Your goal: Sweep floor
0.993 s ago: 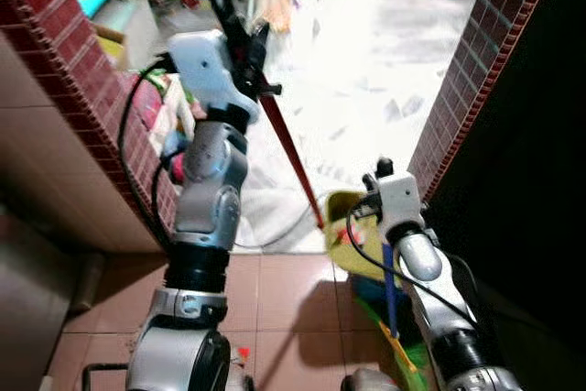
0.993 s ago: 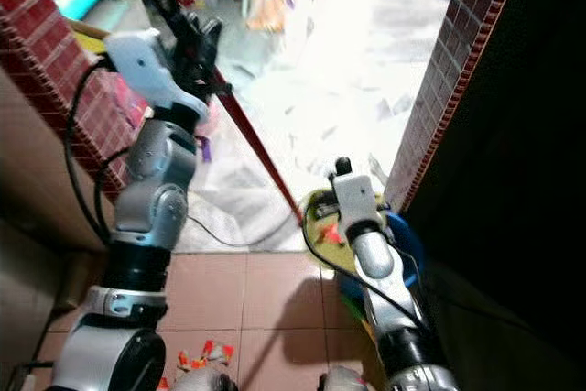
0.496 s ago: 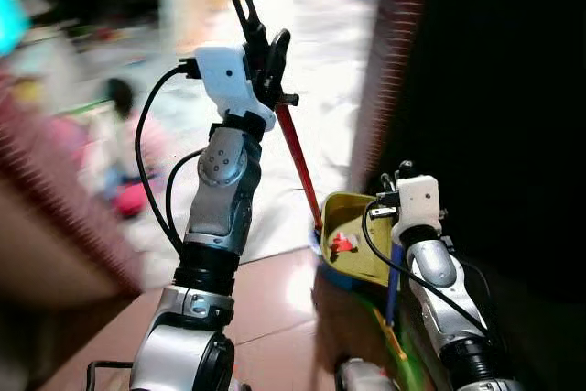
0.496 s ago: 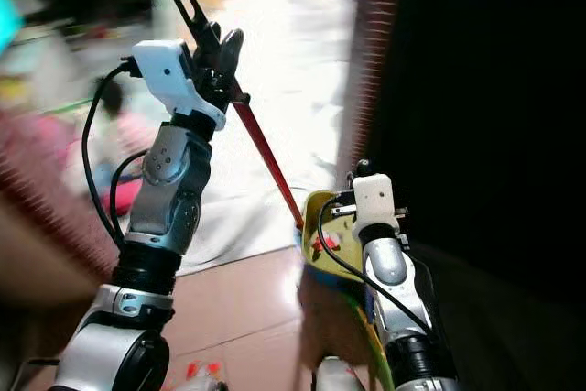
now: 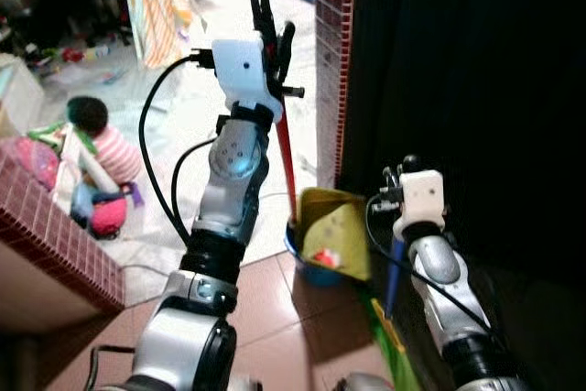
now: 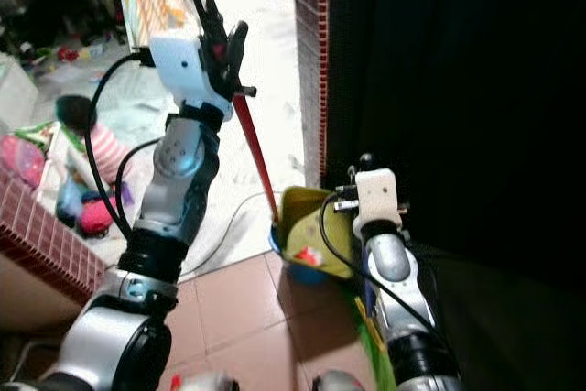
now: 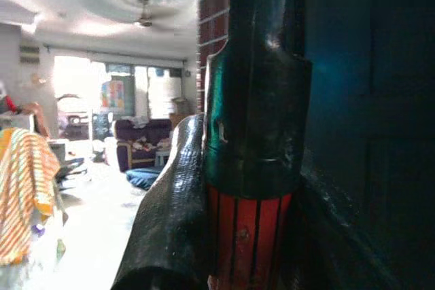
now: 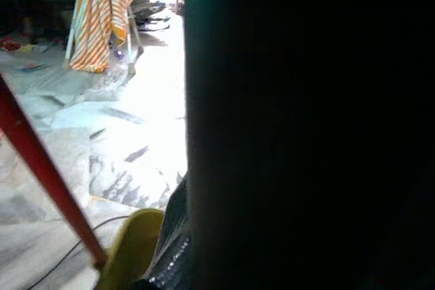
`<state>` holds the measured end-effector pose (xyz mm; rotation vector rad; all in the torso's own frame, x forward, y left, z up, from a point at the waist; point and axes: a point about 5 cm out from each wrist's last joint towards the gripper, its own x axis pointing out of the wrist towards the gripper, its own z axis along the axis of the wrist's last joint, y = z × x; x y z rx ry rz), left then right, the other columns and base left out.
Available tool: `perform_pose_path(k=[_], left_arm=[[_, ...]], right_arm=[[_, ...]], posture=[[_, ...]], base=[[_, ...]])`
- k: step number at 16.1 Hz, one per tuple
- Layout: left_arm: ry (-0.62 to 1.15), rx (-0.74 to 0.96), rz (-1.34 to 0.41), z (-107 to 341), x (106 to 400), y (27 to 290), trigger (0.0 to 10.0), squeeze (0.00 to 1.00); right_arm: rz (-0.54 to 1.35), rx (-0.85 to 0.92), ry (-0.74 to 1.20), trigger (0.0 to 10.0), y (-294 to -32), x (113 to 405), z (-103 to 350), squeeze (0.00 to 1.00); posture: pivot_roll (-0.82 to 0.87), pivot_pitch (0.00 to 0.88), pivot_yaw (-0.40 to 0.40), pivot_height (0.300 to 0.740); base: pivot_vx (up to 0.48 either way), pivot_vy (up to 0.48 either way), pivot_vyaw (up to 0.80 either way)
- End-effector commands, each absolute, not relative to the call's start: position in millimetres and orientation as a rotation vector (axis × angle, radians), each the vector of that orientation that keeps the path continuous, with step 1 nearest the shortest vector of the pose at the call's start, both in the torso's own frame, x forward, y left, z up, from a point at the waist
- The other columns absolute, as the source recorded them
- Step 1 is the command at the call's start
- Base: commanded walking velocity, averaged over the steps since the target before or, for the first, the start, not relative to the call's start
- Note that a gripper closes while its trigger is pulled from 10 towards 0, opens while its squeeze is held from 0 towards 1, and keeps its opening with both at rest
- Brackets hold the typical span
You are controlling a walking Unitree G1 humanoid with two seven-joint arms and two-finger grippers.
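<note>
My left gripper (image 5: 273,25) is raised high and shut on a long red handle (image 5: 285,157) with a black cap (image 7: 255,113). One black finger (image 7: 170,222) lies against it. The handle slants down to a yellow dustpan (image 5: 337,226) that stands tilted, with small red scraps (image 5: 322,255) inside. The pan sits over a blue bin (image 5: 307,270). My right gripper (image 5: 407,176) is low on the right, just beyond the pan, by the dark wall. Under that arm a blue broom handle (image 5: 392,272) runs down to green bristles (image 5: 392,359). The grip on it is hidden.
A small child (image 5: 96,148) sits on the pale floor at the left among toys, behind a low red-tiled wall (image 5: 55,244). A red-tiled pillar (image 5: 331,61) and a black wall (image 5: 476,70) close the right. A striped cloth (image 5: 156,2) hangs beyond. A cable (image 6: 229,222) crosses the floor.
The whole view has swung to the right, so the pillar and the dark wall now take the right half. Both arms keep their poses, and the left gripper still grips the red handle.
</note>
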<state>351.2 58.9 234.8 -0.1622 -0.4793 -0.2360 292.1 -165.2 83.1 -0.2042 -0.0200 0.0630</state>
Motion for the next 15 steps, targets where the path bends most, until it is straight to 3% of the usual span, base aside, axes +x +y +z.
perform_pose_path(k=[1,10,15], left_arm=[[-0.581,-0.199,-0.204,258,352,65,10.0,0.0],[-0.655,-0.114,0.039,273,368,106,10.0,0.0],[-0.71,-0.046,0.019,270,366,87,10.0,0.0]], right_arm=[[0.076,-0.245,0.027,10.0,-167,288,76,0.0],[0.122,-0.256,0.033,10.0,-164,282,73,0.0],[0.125,-0.265,0.024,10.0,-164,283,76,0.0]], posture=[[-0.14,0.0,0.083,0.74],[-0.16,0.0,0.063,0.74],[-0.17,0.0,0.073,0.74]], base=[[0.0,0.0,0.0],[0.0,0.0,0.0],[0.0,0.0,0.0]])
